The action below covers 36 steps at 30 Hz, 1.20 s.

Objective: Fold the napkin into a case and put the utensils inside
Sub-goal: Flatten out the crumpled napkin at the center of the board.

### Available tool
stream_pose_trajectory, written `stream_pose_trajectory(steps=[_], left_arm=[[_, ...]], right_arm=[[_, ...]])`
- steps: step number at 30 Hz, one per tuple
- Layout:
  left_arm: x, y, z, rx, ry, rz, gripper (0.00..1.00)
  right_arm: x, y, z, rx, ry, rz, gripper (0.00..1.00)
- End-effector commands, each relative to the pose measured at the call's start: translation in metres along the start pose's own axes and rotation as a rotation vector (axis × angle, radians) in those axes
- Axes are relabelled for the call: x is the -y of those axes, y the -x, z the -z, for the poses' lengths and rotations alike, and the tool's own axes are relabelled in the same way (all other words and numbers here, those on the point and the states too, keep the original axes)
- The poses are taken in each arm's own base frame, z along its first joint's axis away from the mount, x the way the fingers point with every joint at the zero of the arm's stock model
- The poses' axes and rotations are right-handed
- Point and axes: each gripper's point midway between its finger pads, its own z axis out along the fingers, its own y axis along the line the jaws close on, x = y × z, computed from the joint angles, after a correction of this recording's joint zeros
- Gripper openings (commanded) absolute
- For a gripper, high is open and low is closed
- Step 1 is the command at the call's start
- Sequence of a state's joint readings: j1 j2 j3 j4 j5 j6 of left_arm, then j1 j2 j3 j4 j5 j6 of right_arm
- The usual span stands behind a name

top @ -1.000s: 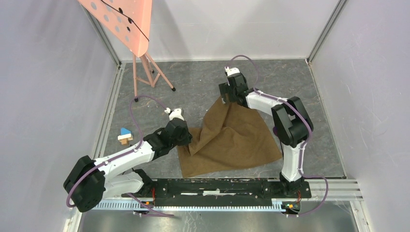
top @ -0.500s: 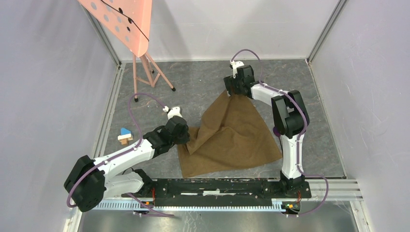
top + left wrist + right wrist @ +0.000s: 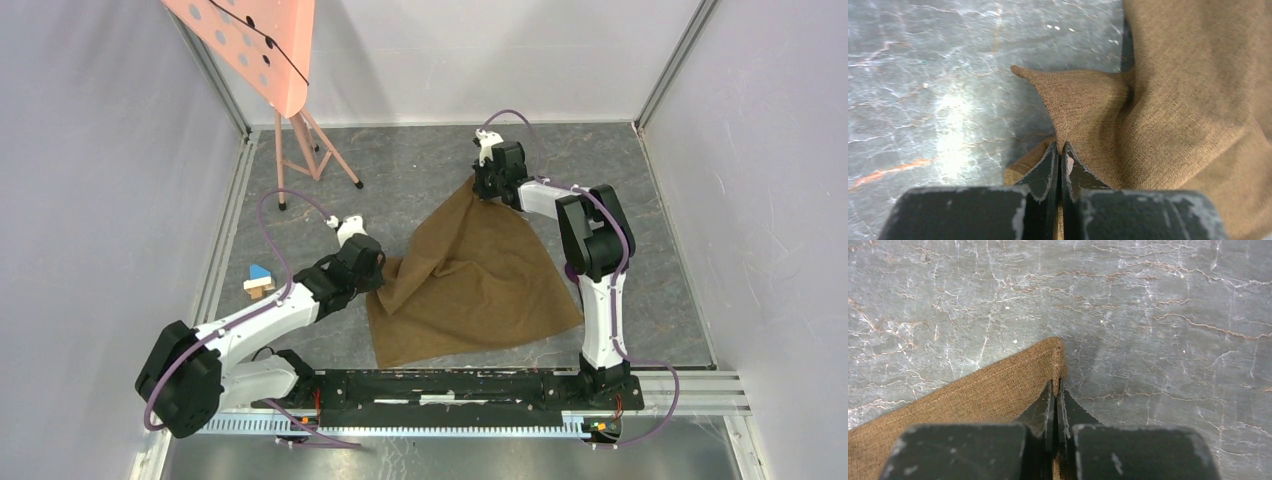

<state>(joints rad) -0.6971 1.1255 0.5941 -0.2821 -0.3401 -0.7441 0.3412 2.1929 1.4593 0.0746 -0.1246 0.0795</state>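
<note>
Left hand [image 3: 1059, 148] is clenched on a raised corner of the thin, tan-brown rectangular cloth napkin [image 3: 478, 285], at the napkin's left side, where the cloth bunches into folds. Right hand [image 3: 1055, 385] is clenched on the napkin's far corner, over the hemmed edge. The napkin lies mostly flat on the grey marbled desk [image 3: 420, 180]. A small blue-and-wood block [image 3: 260, 281] sits well apart from the napkin's left side.

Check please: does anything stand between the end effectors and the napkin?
Nothing visible does. The left end effector is shut on a raised fold of the napkin, and the right end effector is shut on its far corner.
</note>
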Motion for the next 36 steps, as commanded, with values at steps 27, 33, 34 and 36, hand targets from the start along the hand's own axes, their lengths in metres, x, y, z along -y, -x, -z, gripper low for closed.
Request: stream_pose_trajectory(steps=[27, 33, 34, 36], left_arm=[[-0.046, 0.208, -0.081, 0.398, 0.340, 0.118, 0.02], [-0.049, 0.196, -0.103, 0.268, 0.383, 0.085, 0.45], [-0.051, 0.189, -0.104, 0.251, 0.384, 0.085, 0.56], [-0.055, 0.173, -0.104, 0.212, 0.382, 0.095, 0.72]], right_arm=[[0.087, 0.070, 0.074, 0.477, -0.125, -0.411, 0.00], [0.116, 0.060, 0.040, 0.380, -0.255, -0.418, 0.14], [0.116, 0.058, 0.038, 0.344, -0.259, -0.395, 0.24], [0.116, 0.050, 0.045, 0.277, -0.282, -0.374, 0.42]])
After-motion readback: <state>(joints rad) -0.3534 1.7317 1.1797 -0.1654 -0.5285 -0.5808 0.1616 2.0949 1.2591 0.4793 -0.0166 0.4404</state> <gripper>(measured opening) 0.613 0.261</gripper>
